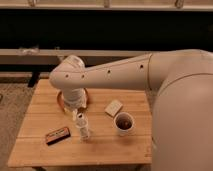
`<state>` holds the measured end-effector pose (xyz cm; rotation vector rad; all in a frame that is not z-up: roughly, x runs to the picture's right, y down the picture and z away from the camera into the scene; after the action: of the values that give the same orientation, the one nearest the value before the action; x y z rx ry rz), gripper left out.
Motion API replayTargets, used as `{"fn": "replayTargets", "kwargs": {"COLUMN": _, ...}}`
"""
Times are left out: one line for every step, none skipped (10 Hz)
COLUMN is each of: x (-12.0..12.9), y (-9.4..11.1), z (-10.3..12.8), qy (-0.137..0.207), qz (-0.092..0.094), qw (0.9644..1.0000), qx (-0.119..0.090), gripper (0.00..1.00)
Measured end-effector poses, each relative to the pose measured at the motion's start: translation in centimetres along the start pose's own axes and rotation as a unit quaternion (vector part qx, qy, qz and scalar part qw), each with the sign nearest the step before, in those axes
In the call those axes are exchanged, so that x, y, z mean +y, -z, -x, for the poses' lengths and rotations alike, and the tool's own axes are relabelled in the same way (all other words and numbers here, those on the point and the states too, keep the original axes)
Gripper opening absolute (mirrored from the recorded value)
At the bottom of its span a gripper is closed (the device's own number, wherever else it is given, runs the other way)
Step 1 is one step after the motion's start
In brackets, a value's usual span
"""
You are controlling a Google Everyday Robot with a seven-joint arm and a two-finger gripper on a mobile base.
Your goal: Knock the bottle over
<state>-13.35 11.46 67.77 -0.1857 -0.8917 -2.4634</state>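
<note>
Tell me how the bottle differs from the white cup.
The bottle is slim and clear; the cup is wider and opaque white. The bottle is capped; the cup is open, with dark contents. The claw hangs just behind the bottle, away from the cup. Both stand upright on the table.

My count: five things on one bench, one arm over it.

I make out one bench point(30, 150). On it are one bottle point(83, 128) near the middle, one white cup point(124, 123) toward the right edge, one flat dark box point(57, 135) toward the front left corner, one small pale block point(114, 107) right of the middle and one round orange-rimmed dish point(60, 101) toward the back edge, partly hidden. One arm point(115, 75) reaches in, and its one end effector point(76, 115) hangs over the bench's middle, just behind the bottle.
</note>
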Motion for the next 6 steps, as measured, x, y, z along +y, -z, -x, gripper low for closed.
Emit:
{"fn": "replayTargets", "kwargs": {"x": -0.3, "y": -0.1, "z": 0.5, "qy": -0.002, "qz": -0.004, "qw": 1.0, "qx": -0.003, "gripper": 0.62}}
{"fn": "replayTargets", "kwargs": {"x": -0.4, "y": -0.2, "z": 1.0, "qy": -0.005, "qz": -0.004, "qw": 1.0, "qx": -0.006, "gripper": 0.62}}
{"fn": "replayTargets", "kwargs": {"x": -0.4, "y": -0.2, "z": 1.7, "qy": -0.01, "qz": -0.004, "qw": 0.9999, "qx": -0.01, "gripper": 0.62}}
{"fn": "replayTargets", "kwargs": {"x": -0.3, "y": -0.1, "z": 2.7, "qy": -0.018, "qz": 0.0, "qw": 0.9997, "qx": -0.015, "gripper": 0.62}}
{"fn": "replayTargets", "kwargs": {"x": -0.2, "y": 0.1, "z": 3.4, "qy": -0.023, "qz": 0.007, "qw": 0.9995, "qx": -0.02, "gripper": 0.62}}
{"fn": "replayTargets", "kwargs": {"x": -0.3, "y": 0.1, "z": 3.5, "qy": -0.025, "qz": 0.011, "qw": 0.9994, "qx": -0.02, "gripper": 0.62}}
